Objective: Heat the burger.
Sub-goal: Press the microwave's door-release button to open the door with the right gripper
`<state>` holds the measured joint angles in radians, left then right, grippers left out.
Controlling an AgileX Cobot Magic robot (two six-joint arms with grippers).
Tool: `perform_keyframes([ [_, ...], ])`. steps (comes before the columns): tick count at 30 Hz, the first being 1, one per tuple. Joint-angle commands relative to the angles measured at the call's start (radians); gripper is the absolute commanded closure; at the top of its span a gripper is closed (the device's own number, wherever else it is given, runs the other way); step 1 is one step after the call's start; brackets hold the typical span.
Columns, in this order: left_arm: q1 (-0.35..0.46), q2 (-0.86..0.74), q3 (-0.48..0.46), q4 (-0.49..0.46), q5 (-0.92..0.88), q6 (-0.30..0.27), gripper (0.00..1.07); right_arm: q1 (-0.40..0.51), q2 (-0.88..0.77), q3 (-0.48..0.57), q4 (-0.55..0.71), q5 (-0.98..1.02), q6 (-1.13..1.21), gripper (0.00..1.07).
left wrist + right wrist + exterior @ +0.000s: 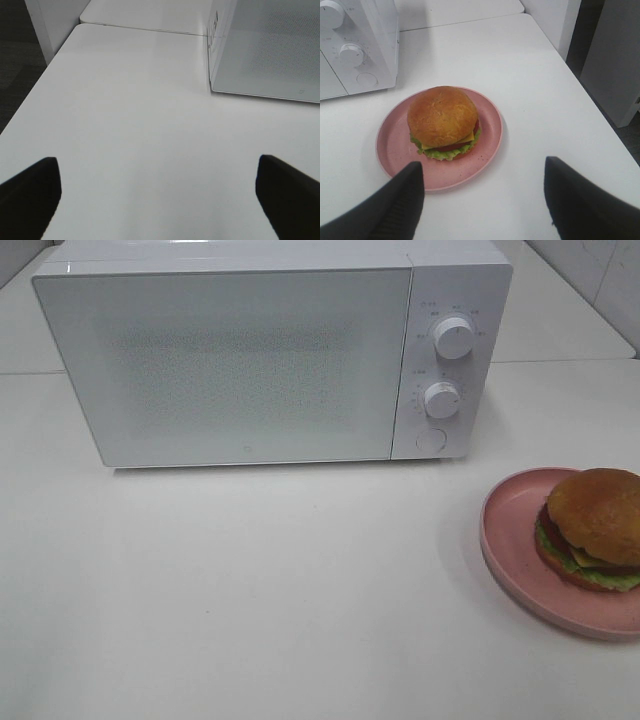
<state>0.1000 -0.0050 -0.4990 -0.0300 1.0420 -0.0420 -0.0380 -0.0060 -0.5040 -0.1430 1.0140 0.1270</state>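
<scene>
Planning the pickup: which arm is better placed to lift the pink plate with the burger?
Right, likely. The open right claw faces the round pink plate carrying the golden-bun burger. The left claw faces only white table beside the closed white microwave.

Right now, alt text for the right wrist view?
A burger sits on a pink plate on a white table, framed between the right gripper's open, empty jaws. A white microwave's control side stands beyond the plate, not touching it.
</scene>
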Motion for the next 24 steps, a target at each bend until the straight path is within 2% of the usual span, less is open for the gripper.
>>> perform_keyframes([
  [1,-0.006,-0.025,0.003,-0.005,-0.007,-0.001,0.09,-0.006,-0.024,0.001,0.003,-0.013,-0.003,0.41],
  [21,-0.006,-0.025,0.003,-0.005,-0.007,-0.001,0.09,-0.006,-0.024,0.001,0.003,-0.015,-0.003,0.41],
  [24,-0.006,-0.025,0.003,-0.005,-0.007,-0.001,0.09,-0.006,0.014,-0.014,0.003,-0.037,-0.012,0.41],
])
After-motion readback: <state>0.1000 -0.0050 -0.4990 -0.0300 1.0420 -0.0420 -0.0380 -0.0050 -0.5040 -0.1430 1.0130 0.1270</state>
